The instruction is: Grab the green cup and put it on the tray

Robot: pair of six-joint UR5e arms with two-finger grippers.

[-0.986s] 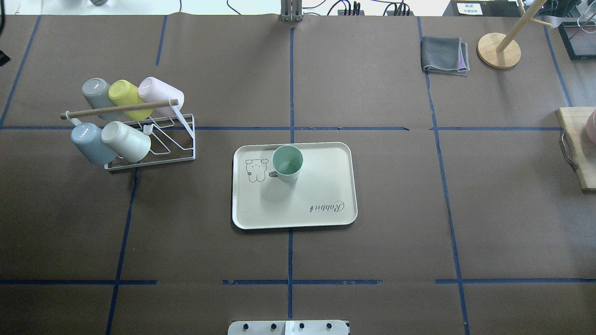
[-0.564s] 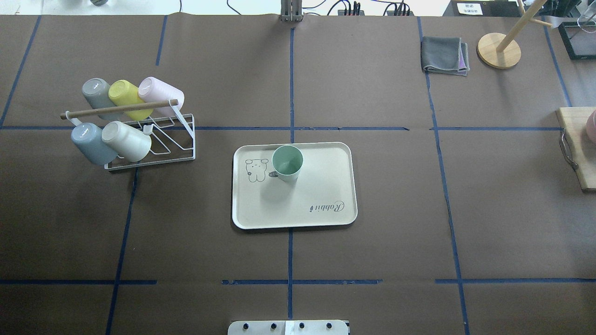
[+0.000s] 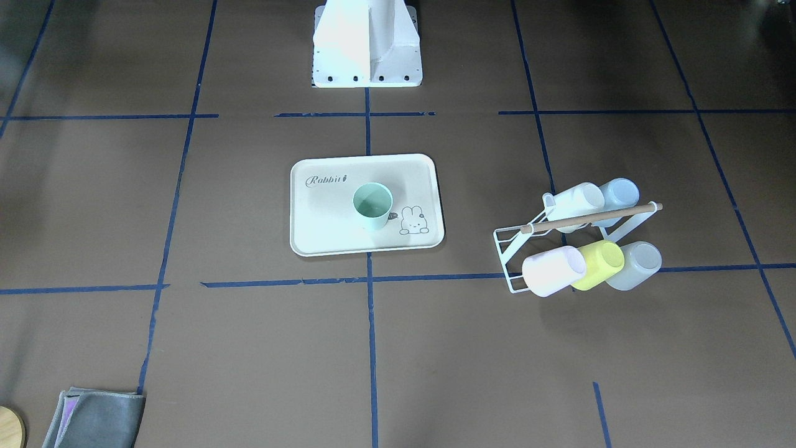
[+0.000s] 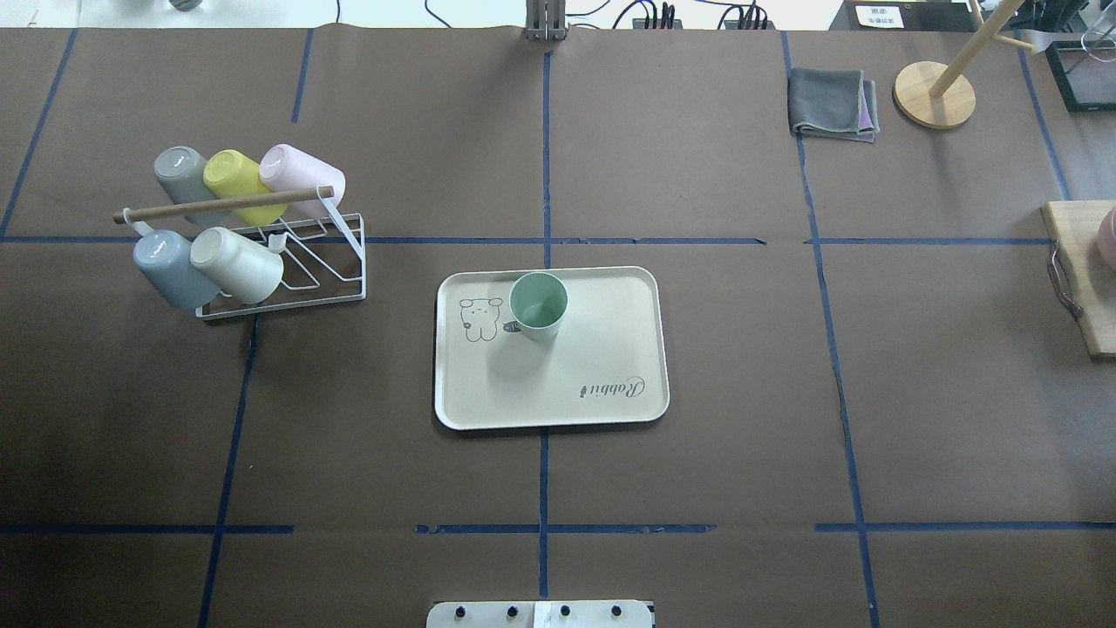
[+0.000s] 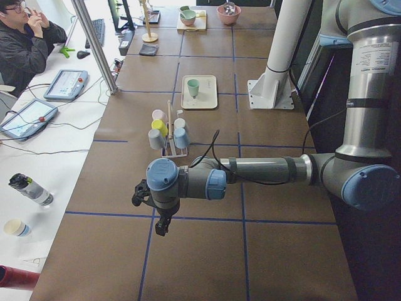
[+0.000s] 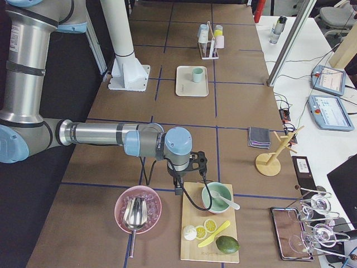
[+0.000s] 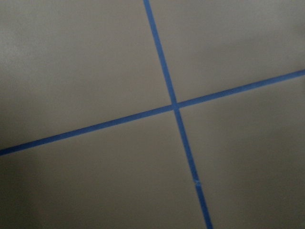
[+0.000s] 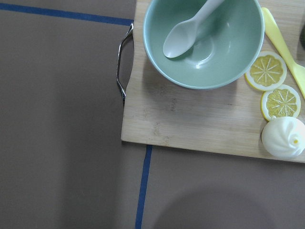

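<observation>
The pale mint-green cup (image 4: 538, 305) stands upright on the cream "Rabbit" tray (image 4: 610, 366) at the table's middle, beside the drawn rabbit. It shows the same way in the front-facing view, cup (image 3: 372, 205) on tray (image 3: 323, 230). No gripper is near it. My left gripper (image 5: 160, 222) shows only in the exterior left view, over bare table far from the tray. My right gripper (image 6: 177, 187) shows only in the exterior right view, above a cutting board's edge. I cannot tell whether either is open or shut.
A white wire rack (image 4: 288, 262) holds several pastel cups left of the tray. A grey folded cloth (image 4: 833, 103) and a wooden stand (image 4: 934, 94) sit at the far right. A cutting board (image 8: 190, 119) carries a green bowl (image 8: 224, 52) with a spoon and lemon slices.
</observation>
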